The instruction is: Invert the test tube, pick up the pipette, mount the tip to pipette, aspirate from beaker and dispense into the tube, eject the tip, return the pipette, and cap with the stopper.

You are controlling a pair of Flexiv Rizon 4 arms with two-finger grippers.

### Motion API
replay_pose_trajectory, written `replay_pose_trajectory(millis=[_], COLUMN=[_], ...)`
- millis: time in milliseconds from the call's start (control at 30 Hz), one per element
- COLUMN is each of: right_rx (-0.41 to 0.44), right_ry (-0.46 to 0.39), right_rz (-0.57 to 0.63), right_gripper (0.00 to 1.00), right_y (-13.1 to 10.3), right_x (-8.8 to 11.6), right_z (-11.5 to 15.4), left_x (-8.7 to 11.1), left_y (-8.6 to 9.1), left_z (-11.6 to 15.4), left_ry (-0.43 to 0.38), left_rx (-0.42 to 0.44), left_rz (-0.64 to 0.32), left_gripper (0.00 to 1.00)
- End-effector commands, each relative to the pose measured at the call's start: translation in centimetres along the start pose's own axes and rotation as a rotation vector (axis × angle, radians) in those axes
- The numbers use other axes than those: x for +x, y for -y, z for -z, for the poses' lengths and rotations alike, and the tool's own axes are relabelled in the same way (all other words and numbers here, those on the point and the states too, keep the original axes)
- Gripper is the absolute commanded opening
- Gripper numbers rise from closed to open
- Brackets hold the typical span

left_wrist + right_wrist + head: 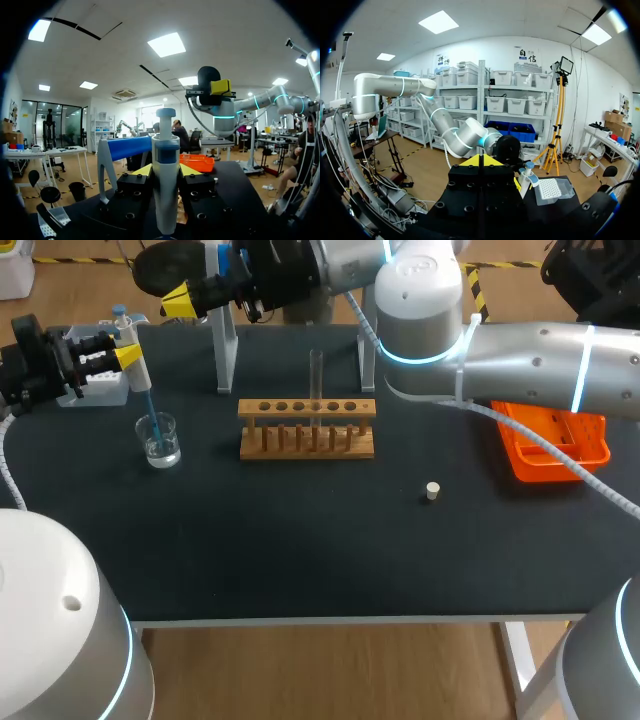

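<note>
Nearest on the black tabletop [300,550], right of the middle, a small cream cylindrical stopper [432,491] stands alone, well apart from everything else. Further in, at the left, a small clear glass beaker [160,440] holds a little clear liquid. The thin blue tip [151,406] of a white pipette with a blue cap [133,358] slants down past its rim into it. At about the same depth in the middle stands a light wooden rack with a row of round holes [307,427]. A clear glass test tube [316,375] stands upright in a hole near the rack's middle. At the right lies an orange ribbed plastic tray [560,438], partly hidden by my right arm [540,355]. Behind the beaker, the left gripper [128,357] clamps the pipette's body between its two yellow fingers, one on each side, as the left wrist view shows plainly. Just under that gripper sits a pale box of pipette tips [552,191]. Farther back is a stand with pale upright legs and a blue bar [226,350]. Farthest of all, the right gripper [182,300] hangs raised over the table's far edge, left of the stand, with its yellow fingers pressed together and nothing between them
</note>
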State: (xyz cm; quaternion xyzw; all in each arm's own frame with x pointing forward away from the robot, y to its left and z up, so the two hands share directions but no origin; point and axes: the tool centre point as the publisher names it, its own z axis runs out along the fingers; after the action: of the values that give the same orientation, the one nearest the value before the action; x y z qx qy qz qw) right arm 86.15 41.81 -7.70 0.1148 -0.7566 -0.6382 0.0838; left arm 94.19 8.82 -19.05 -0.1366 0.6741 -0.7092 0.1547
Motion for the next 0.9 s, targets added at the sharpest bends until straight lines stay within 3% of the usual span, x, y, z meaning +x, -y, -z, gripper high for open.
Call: replay_pose_trajectory(millis=[33, 900], right_rx=[-0.009, -0.09], right_ry=[-0.078, 0.068], right_rz=[0.0, -0.012], right_gripper=[0.0, 0.0], right_y=[0.0, 0.0], right_x=[-1.1, -4.5], right_z=[-0.9, -4.9], left_x=[0.0, 0.0], left_y=[0.0, 0.0], left_z=[0.0, 0.0], left_ry=[-0.001, -0.001], left_rx=[-0.001, -0.001], left_rz=[0.0, 0.0], left_gripper=[0.0, 0.0])
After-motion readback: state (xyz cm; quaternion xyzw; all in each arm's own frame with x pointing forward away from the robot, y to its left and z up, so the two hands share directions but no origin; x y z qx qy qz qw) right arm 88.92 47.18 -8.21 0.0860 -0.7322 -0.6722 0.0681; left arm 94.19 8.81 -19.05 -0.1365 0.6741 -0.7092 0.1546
